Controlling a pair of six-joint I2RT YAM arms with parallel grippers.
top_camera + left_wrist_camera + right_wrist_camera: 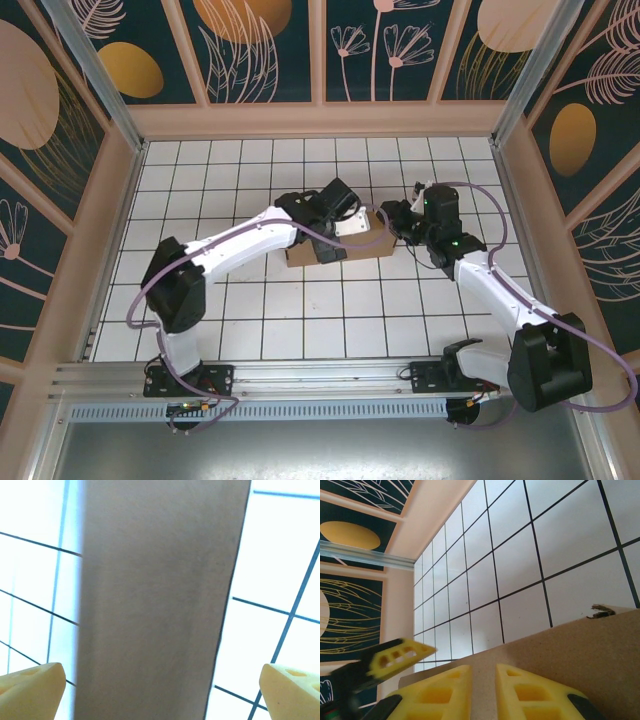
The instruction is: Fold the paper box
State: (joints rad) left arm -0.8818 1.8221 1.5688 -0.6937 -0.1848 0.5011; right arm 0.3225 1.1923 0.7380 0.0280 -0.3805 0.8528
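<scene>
Brown cardboard is already up as a box with raised sides, so we judge this as the stage of folding the flaps, not of pressing it flat. Left side first: the left gripper [345, 228] sits over the paper box [365, 243] near mid-table. In its wrist view the yellow fingertips [31, 690] stand as wide apart as we could ask, and the left gripper [161, 692] holds nothing, with the cardboard lying below the spread jaws. The paper box [160, 590] there is a plain matte brown band across the white tiled table [280, 555], with one clean straight edge and one blurred. No crease lines or tabs are readable there. Right side: the right gripper [395, 222] is at the box's right end. From its own wrist camera, the right gripper [484, 695] has its jaws nearly together, with a thin slit showing brown. We can't tell whether it pinches a layer or just bears on the paper box [580, 655]. The far edge in that view has a small ragged nick. Next move, as we see it: check that the layers lie flush, then either press the left end shut or back both arms off. The main risk is the fold springing open.
</scene>
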